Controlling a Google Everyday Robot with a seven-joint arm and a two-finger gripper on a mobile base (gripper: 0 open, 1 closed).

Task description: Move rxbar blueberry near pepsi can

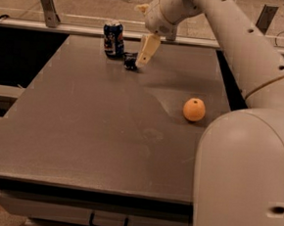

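Note:
The pepsi can (113, 38) stands upright at the far edge of the table, a dark blue can with a red-and-white logo and a silver top. The rxbar blueberry (130, 60), a small dark crinkled wrapper, rests on the table just right of the can, a short gap away. My gripper (140, 62) reaches down from the upper right, its tip right beside the bar's right side. The arm comes in from the right across the far end of the table.
An orange (194, 110) lies on the right part of the grey table (81, 130). My arm's large white body (244, 182) fills the lower right. A rail and floor lie beyond the table's far edge.

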